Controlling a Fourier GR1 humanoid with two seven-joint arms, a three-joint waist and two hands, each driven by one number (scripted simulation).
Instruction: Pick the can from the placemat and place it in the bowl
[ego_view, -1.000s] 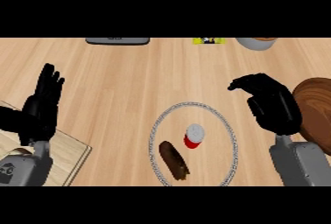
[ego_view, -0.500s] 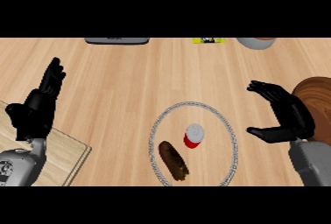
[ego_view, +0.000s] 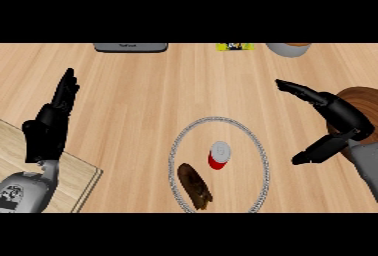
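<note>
Right robot hand (ego_view: 343, 117) is wide open over at the right, fingers and thumb spread, holding nothing, right in front of the brown bowl (ego_view: 367, 97). The can (ego_view: 219, 155) stands upright on the round placemat (ego_view: 238, 134), well apart from that hand, with a brown lump (ego_view: 196, 186) just beside it. Left robot hand (ego_view: 48, 125) rests open at the left, fingers up.

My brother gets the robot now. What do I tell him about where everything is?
Left hand: open, resting at the left, fingers up, holding nothing.
Right hand: open at the right, partly covering the brown bowl, holding nothing.
Can: upright on the round placemat, beside a brown lump, apart from both hands.
Done: nothing yet.
Left: grasp the can, lift it, set it in the bowl.
</note>
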